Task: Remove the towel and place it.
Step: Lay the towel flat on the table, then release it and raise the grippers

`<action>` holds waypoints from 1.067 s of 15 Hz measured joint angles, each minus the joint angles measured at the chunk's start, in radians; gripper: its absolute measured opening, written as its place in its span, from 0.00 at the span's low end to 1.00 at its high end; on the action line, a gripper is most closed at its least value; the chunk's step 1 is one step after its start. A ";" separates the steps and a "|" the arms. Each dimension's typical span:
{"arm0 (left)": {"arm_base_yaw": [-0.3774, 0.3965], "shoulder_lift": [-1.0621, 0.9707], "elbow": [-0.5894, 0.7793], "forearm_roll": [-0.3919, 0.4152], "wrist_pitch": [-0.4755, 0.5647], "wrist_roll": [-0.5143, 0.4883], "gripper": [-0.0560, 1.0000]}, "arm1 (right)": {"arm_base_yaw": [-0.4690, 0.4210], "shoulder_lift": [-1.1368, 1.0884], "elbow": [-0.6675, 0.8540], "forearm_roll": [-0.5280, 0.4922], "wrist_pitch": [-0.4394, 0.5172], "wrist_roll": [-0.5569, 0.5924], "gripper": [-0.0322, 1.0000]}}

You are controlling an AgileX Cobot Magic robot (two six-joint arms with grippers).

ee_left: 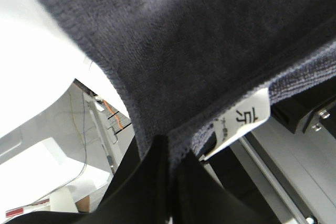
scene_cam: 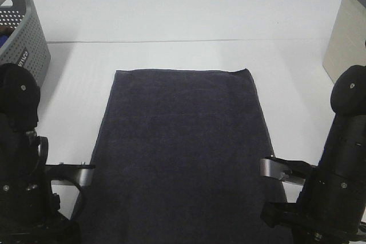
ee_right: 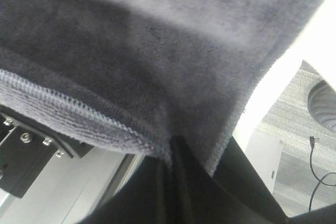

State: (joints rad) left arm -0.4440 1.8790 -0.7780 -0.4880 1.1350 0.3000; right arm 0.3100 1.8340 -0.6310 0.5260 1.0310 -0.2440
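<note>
The dark charcoal-grey rectangular terry towel lies spread flat on the white tabletop, long side running from far to near, its far edge straight and its near end reaching the near rim between my two arms. My left fingers are closed on the near-left corner, pinching the hem right beside the small white printed tag. My right fingers are closed on the near-right corner, with the stitched hem folded between them. Both pinches take only a narrow bite of cloth at the very edge.

As I judge it, the step in hand is laying the towel down by these two corners. To do it well I should lower both sides together and at the same pace, holding the near edge taut so that the cloth settles on the tabletop without bunching or sliding out of a shallow pinch. The long far part already lies flat, so a gentle release seems wise.

A grey perforated plastic basket stands far left and a beige bin far right, both well apart from the towel.
</note>
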 joint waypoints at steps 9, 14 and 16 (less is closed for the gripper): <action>-0.025 0.008 -0.026 0.023 0.033 0.010 0.20 | -0.010 0.006 0.004 -0.051 -0.012 -0.002 0.27; -0.025 0.008 -0.026 -0.033 0.045 -0.004 0.79 | -0.010 0.006 0.004 -0.018 -0.012 -0.005 0.66; -0.025 0.008 -0.031 -0.055 0.068 -0.004 0.80 | -0.010 -0.034 -0.005 -0.020 -0.011 -0.006 0.69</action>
State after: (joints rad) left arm -0.4690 1.8870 -0.8090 -0.5430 1.2030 0.2960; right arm 0.3000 1.8000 -0.6360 0.5060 1.0200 -0.2500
